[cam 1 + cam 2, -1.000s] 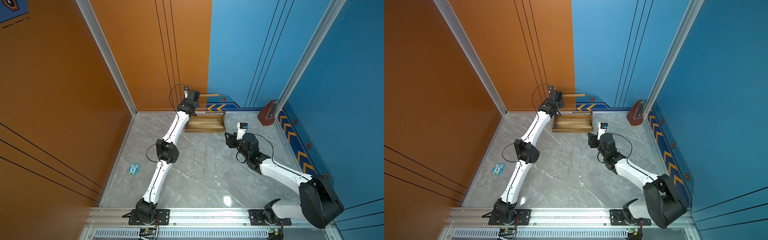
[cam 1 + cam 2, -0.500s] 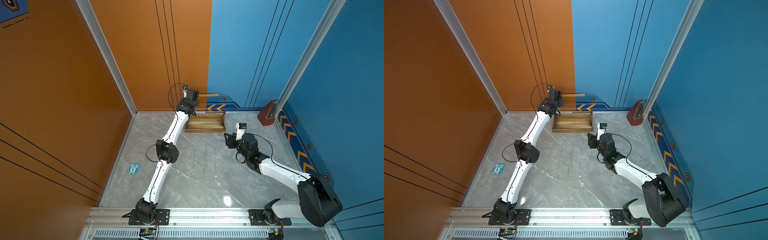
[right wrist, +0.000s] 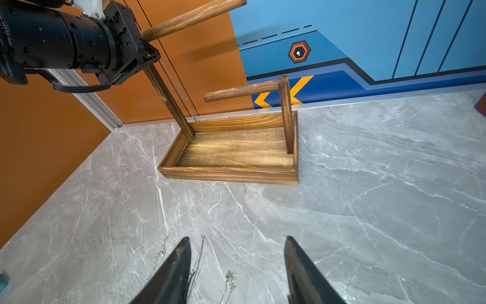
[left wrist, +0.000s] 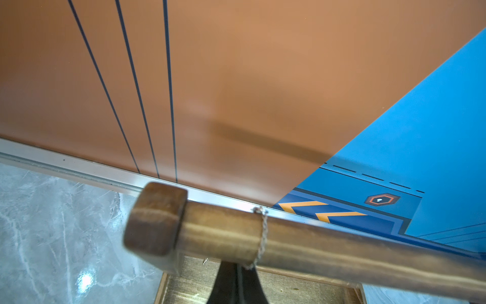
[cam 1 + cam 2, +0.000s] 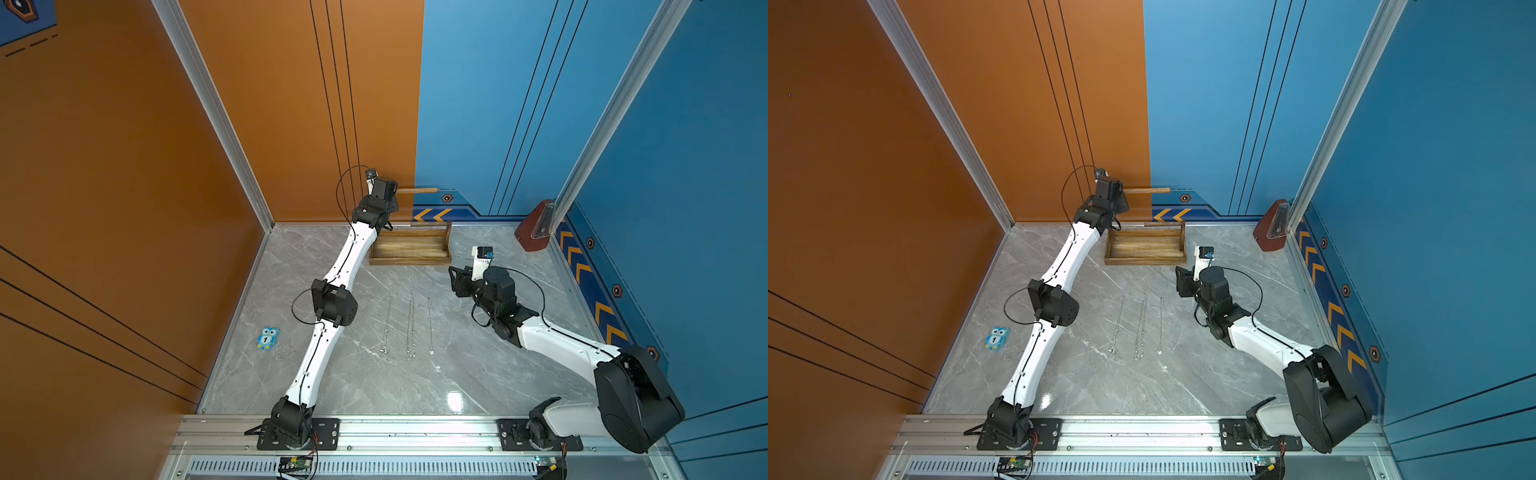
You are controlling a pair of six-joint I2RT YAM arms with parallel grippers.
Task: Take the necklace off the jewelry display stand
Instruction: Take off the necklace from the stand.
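Observation:
The brown wooden jewelry display stand point(image 5: 409, 259) point(image 5: 1144, 261) point(image 3: 231, 173) sits at the back of the table by the wall. A thin silver necklace point(image 4: 263, 234) loops over its long crossbar point(image 4: 328, 247) near the tall post and hangs down as a fine chain point(image 3: 181, 92). My left gripper point(image 5: 394, 194) point(image 5: 1123, 195) point(image 4: 238, 265) point(image 3: 155, 56) is right under the crossbar, shut on the necklace where it leaves the bar. My right gripper point(image 5: 455, 278) point(image 5: 1181, 280) point(image 3: 236, 238) hovers open over the table in front of the stand, holding nothing.
Three silver chains point(image 5: 409, 324) point(image 5: 1140, 326) lie side by side on the marble table, their ends beside my right fingers point(image 3: 178, 263). An owl card point(image 5: 267, 337) lies at the left edge. A reddish-brown block point(image 5: 536, 226) stands in the back right corner.
My left gripper has shut on the chain under the crossbar. The right gripper has narrowed a little and barely shifted.

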